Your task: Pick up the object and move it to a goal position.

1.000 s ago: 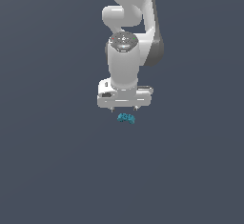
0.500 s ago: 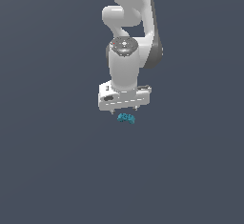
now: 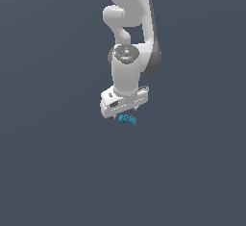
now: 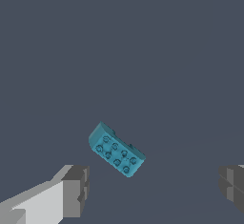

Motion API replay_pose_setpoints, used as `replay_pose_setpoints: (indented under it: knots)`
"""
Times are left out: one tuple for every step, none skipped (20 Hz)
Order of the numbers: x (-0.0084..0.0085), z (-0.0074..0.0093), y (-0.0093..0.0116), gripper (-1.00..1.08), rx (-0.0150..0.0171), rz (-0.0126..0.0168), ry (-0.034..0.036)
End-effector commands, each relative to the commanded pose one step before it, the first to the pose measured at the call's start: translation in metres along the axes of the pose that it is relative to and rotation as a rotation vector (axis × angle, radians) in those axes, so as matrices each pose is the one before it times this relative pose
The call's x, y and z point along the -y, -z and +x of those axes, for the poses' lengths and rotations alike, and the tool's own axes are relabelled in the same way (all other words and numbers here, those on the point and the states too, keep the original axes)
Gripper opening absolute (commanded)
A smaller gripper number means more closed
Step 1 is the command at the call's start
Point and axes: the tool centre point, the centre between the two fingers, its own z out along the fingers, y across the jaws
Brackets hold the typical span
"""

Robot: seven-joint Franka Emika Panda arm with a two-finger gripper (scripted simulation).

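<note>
Flat slate-grey ground (image 3: 53, 172) fills both views, plain and unmarked. Over it the white Panda arm (image 3: 130, 23) reaches down, and its gripper (image 3: 124, 110) points at the floor. The wrist view shows the two grey fingertips (image 4: 76, 191) set wide apart, with nothing between them, so the jaws stand spread and hold nothing. The teal object (image 4: 116, 149) lies on the ground, studs up, turned at a slant to the line between the fingers and touching neither. In the exterior view the object (image 3: 127, 119) shows just under the gripper's lower edge, slightly toward the exterior view's right.
</note>
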Motion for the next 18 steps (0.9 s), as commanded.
replay_pose_setpoints:
  knots:
    - [0.00142,-0.00222,-0.00648,1.0,0.00123,-0.00216,0.07446]
    - [0.00068,-0.00084,-0.00254,1.0,0.00048,-0.00069,0.0292]
    - [0.00073,-0.00081,-0.00252,1.0,0.00045,-0.00063,0.02925]
    - [0.00078,-0.00079,-0.00251,1.0,0.00042,-0.00057,0.02927]
    - [0.00083,-0.00077,-0.00249,1.0,0.00039,-0.00051,0.0293]
    - [0.00088,-0.00074,-0.00248,1.0,0.00035,-0.00046,0.02932]
    - [0.00093,-0.00071,-0.00246,1.0,0.00031,-0.0004,0.02936]
    - [0.00097,-0.00068,-0.00244,1.0,0.00026,-0.00035,0.02938]
    - [0.00102,-0.00064,-0.00243,1.0,0.00022,-0.00031,0.02941]
    - [0.00106,-0.0006,-0.00241,1.0,0.00017,-0.00026,0.02943]
    - [0.0011,-0.00057,-0.00239,1.0,0.00011,-0.00022,0.02946]
    - [0.00114,-0.00053,-0.00238,1.0,0.00006,-0.00018,0.02948]
    - [0.00118,-0.00048,-0.00236,1.0,0.0,-0.00014,0.02951]
    - [0.00122,-0.00044,-0.00234,1.0,-0.00006,-0.00011,0.02952]
    - [0.00125,-0.0004,-0.00233,1.0,-0.00012,-0.00008,0.02955]
    - [0.00129,-0.00035,-0.00231,1.0,-0.00018,-0.00005,0.02957]
    - [0.00132,-0.0003,-0.00229,1.0,-0.00025,-0.00003,0.0296]
    - [0.00135,-0.00025,-0.00227,1.0,-0.00031,-0.00001,0.02961]
